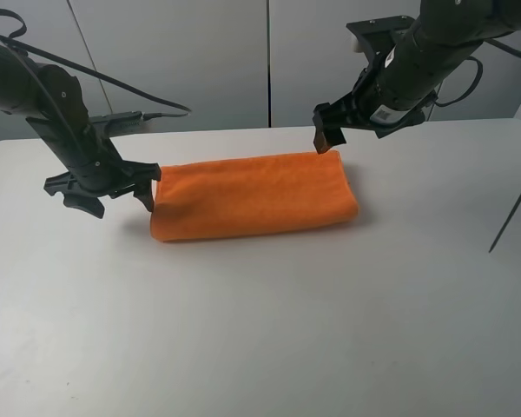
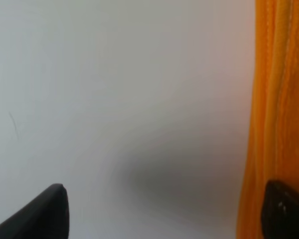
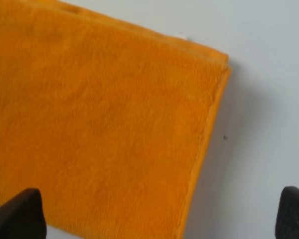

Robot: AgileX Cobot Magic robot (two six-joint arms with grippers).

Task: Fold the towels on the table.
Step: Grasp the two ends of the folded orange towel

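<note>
White table (image 1: pixel 243 347), bright orange towel (image 1: pixel 253 196), fuzzy, folded oblong, apparently several layers

Left arm: slants down from the left side of the high view, wrist low.
Left end effector (image 1: pixel 122 205): jaws spread wide, holding nothing.
Right arm: reaches in from the upper right, held higher.
Right end effector (image 1: pixel 328 139): jaws wide apart, holding nothing, fingertips pointing down.

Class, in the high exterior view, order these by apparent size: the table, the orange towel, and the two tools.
1. table
2. towel
3. left tool and right tool: they look about alike and are angled differently, so they are left unranked.
</note>
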